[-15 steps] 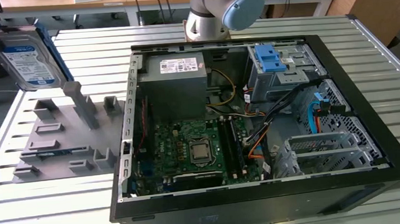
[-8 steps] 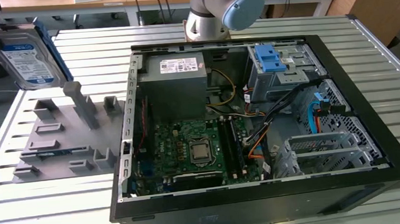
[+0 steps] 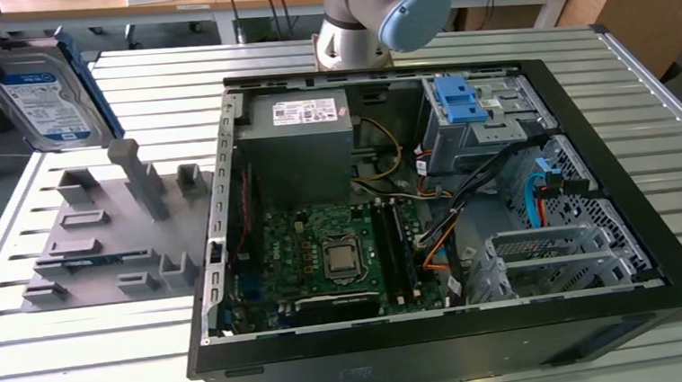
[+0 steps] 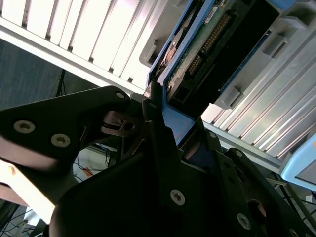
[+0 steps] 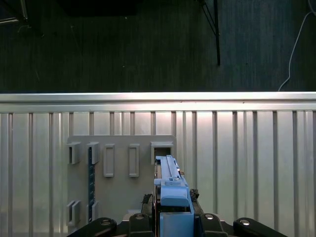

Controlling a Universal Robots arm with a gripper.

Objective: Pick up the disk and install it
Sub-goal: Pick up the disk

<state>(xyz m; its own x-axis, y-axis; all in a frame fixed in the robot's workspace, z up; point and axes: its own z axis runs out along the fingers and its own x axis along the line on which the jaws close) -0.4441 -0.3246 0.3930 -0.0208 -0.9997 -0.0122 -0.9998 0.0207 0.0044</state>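
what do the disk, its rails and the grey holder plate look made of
The disk has a silvery casing, likely metal by its dull sheen. Its rails look like blue plastic: matte, moulded shapes. The holder plate is probably matte grey plastic: uniform colour, blocky raised slots.

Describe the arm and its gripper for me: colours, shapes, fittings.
In the exterior view the arm is a smooth, rounded silver-grey tube with a round light-blue cap on its joint. In both wrist views the gripper is matte black, built of flat angular plates and linkage bars, fastened with small silver screws.
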